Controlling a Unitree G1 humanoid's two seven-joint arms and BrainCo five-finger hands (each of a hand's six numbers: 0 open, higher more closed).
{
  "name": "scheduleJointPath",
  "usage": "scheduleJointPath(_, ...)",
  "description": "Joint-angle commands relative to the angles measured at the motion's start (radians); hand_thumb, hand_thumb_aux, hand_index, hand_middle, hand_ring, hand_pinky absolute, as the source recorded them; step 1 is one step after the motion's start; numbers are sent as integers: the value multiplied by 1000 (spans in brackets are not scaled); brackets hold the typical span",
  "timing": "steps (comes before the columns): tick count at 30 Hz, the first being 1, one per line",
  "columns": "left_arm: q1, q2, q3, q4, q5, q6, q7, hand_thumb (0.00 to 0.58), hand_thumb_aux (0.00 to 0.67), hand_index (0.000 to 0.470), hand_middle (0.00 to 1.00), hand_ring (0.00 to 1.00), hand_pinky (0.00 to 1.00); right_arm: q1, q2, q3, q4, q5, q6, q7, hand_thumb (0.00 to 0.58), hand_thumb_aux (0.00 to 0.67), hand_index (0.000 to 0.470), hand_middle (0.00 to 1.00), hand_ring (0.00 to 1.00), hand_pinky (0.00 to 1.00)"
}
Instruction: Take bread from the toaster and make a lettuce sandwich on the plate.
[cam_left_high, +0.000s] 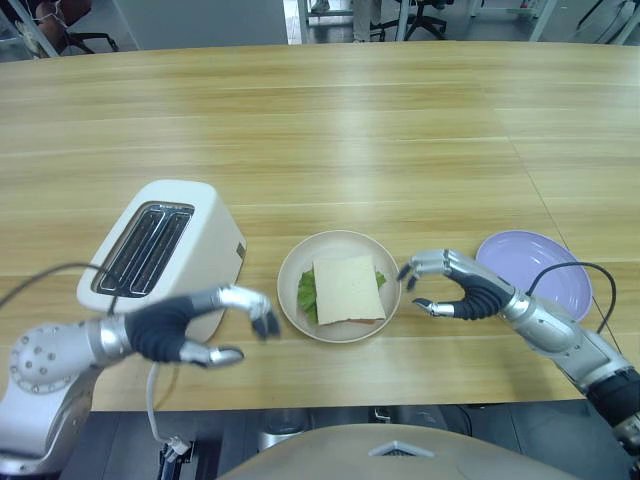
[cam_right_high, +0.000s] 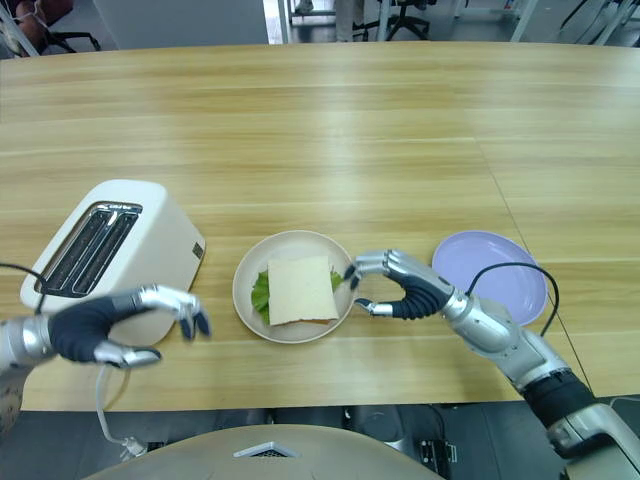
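A cream toaster (cam_left_high: 165, 245) stands at the near left of the table, its two slots empty. Right of it a beige plate (cam_left_high: 296, 270) carries a sandwich: a white bread slice (cam_left_high: 347, 288) on top, green lettuce (cam_left_high: 307, 292) poking out at its left edge. My left hand (cam_left_high: 195, 328) hovers open in front of the toaster, just left of the plate, holding nothing. My right hand (cam_left_high: 447, 284) is open just right of the plate's rim, fingers spread toward the sandwich and not touching it.
An empty lilac plate (cam_left_high: 535, 272) lies at the right, behind my right forearm. A black cable (cam_left_high: 570, 272) loops over it. The toaster's white cord (cam_left_high: 152, 405) hangs off the table's near edge. Bare wooden tabletop (cam_left_high: 330, 130) stretches beyond.
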Motion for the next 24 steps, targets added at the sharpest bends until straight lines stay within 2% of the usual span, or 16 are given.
scheduleJointPath(1,10,3,-13,3,53,30,-35,580,670,460,1000,1000,1000,26,-28,9,-53,115,73,191,580,670,460,1000,1000,1000)
scheduleJointPath(6,-12,-17,-101,40,123,63,-49,580,670,460,1000,1000,1000,91,-48,-2,-99,202,156,368,580,670,460,1000,1000,1000)
scheduleJointPath(11,-89,-62,-244,163,323,76,1,580,670,460,1000,1000,1000,131,-18,-8,-87,211,226,497,580,670,460,1000,1000,1000)
scheduleJointPath(15,-123,-96,-351,247,421,64,2,580,670,460,1000,1000,1000,138,13,-9,-80,186,269,567,580,670,460,1000,1000,1000)
scheduleJointPath(24,-186,-170,-473,334,477,78,5,580,670,460,1000,1000,1000,128,89,-16,-24,116,303,670,580,670,460,1000,1000,1000)
